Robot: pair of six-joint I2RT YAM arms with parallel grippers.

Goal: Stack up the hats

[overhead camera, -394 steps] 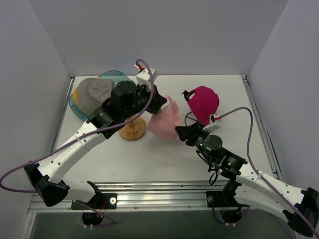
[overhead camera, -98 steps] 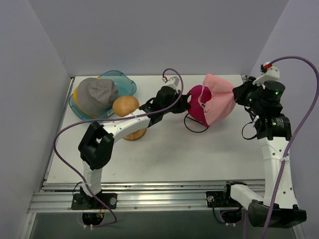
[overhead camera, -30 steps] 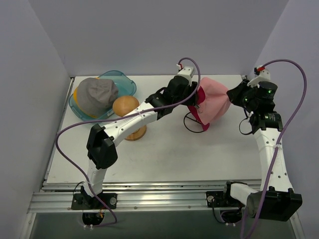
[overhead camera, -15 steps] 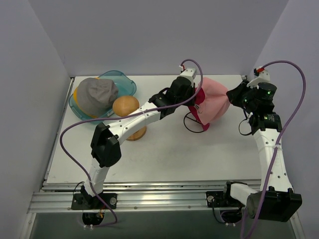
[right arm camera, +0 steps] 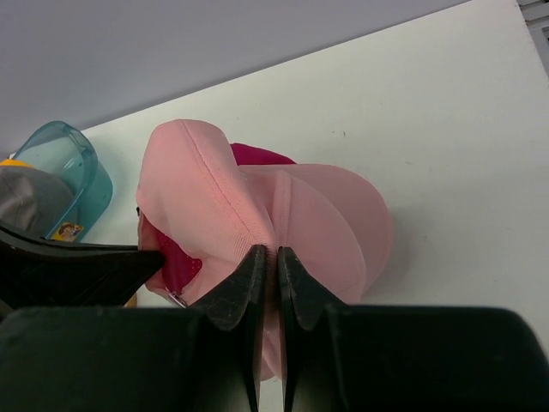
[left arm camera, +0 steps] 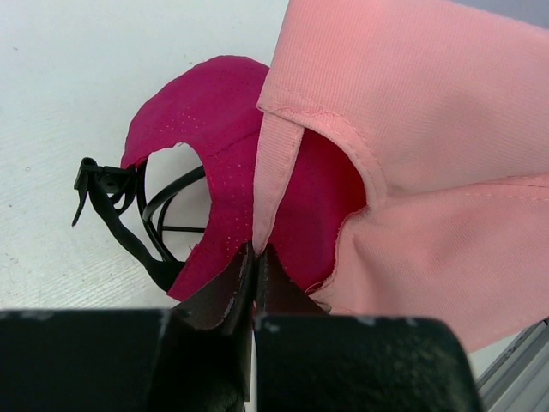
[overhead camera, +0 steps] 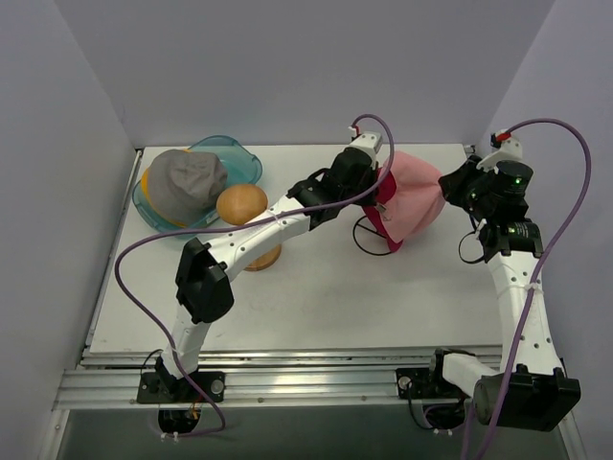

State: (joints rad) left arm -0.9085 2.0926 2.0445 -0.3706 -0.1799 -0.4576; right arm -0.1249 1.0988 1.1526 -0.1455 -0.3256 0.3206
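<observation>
The left gripper (left arm camera: 255, 253) has just snapped shut on the strap of the light pink cap (overhead camera: 414, 192) — the right gripper (right arm camera: 268, 257) is pinching its crown. It's draping over the magenta cap (left arm camera: 214, 146), right of the wooden hat stand (overhead camera: 242, 204) — both arms look ready to seat it.

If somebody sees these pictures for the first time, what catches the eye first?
The light pink cap draped over the magenta cap right of centre on the table, with the left gripper and the right gripper both shut on it from opposite sides. Next, at the far left, the grey cap in a teal tub, beside the wooden hat stand.
</observation>
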